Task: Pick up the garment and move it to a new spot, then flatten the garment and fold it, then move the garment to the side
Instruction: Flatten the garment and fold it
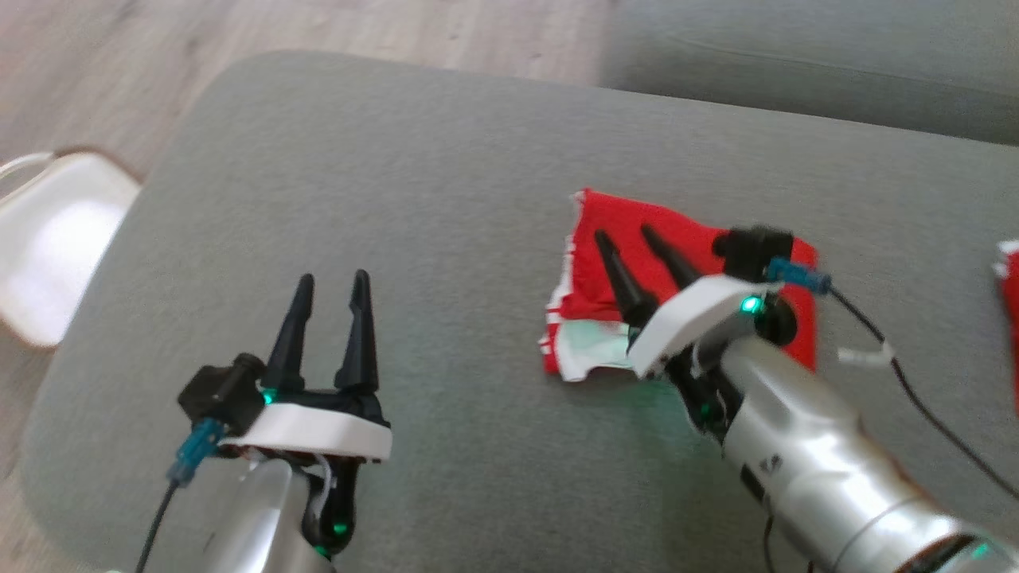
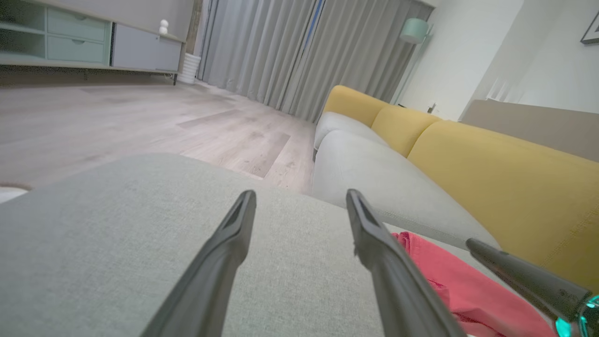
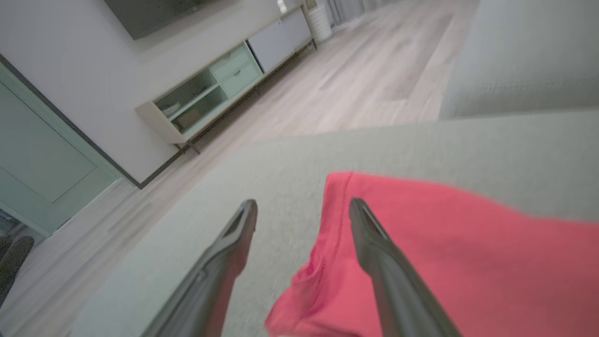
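The garment (image 1: 629,231) is red with white trim, folded into a small rectangle right of centre on the grey cushion (image 1: 414,191). My right gripper (image 1: 625,235) hovers over it, open, fingers spread with nothing between them. In the right wrist view the garment (image 3: 449,248) lies under and right of the open right gripper (image 3: 303,206). My left gripper (image 1: 333,282) is open at the lower left above bare cushion, well away from the garment. The left wrist view has the left gripper (image 2: 301,196) open and the garment (image 2: 449,281) at the lower right.
A white chair seat (image 1: 56,239) stands left of the cushion. Another grey cushion (image 1: 812,56) lies at the back right, with a yellow sofa back (image 2: 491,178) behind it. A second red item (image 1: 1009,294) sits at the right edge. Wood floor (image 1: 239,32) lies beyond.
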